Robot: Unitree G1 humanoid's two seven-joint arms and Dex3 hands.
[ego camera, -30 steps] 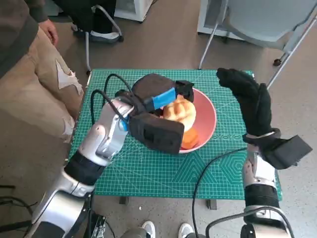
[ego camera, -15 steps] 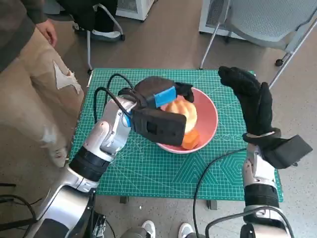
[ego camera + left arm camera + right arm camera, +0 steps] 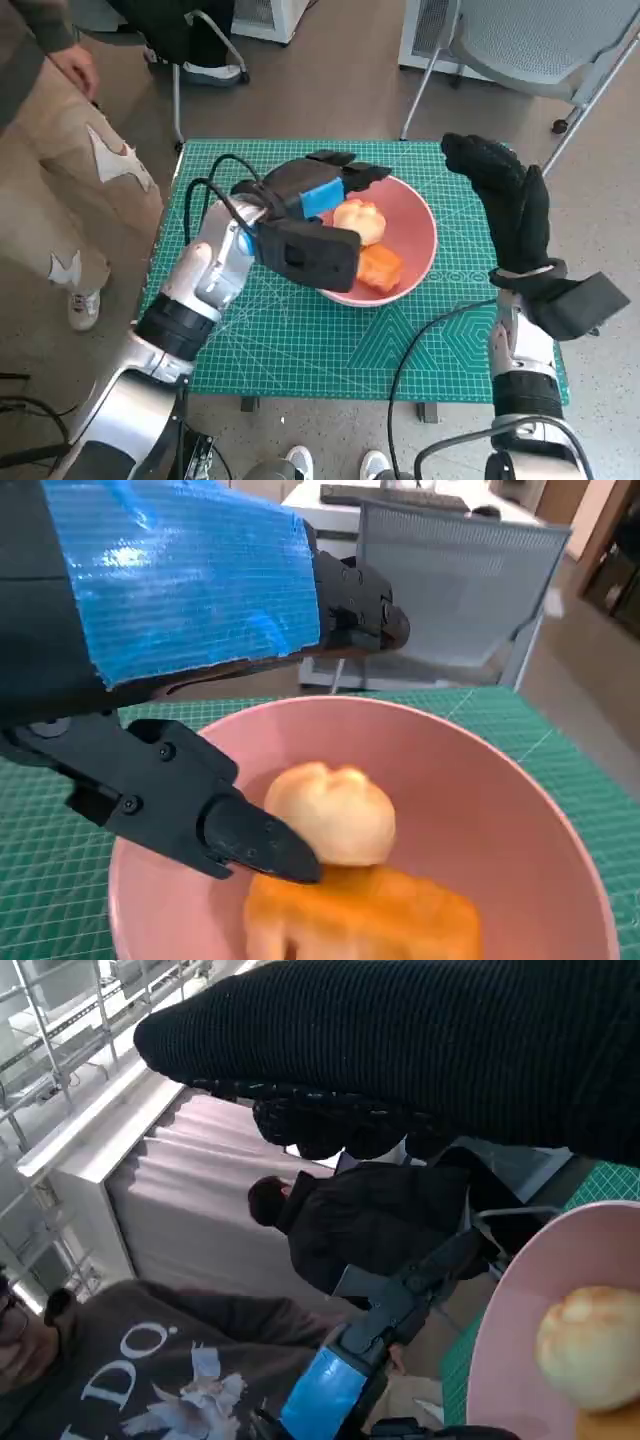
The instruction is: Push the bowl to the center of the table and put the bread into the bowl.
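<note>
Note that the bread [image 3: 359,221] lies in the bowl [image 3: 417,214] because your left hand [image 3: 325,185] above it is spread and empty, while the right hand [image 3: 505,195], raised beside the bowl, holds nothing.

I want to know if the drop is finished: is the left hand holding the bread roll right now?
No. In the left wrist view the bread roll lies in the pink bowl, with the left hand open above it.

Brown floor [image 3: 330,80]; grey chair [image 3: 540,40] behind table.
</note>
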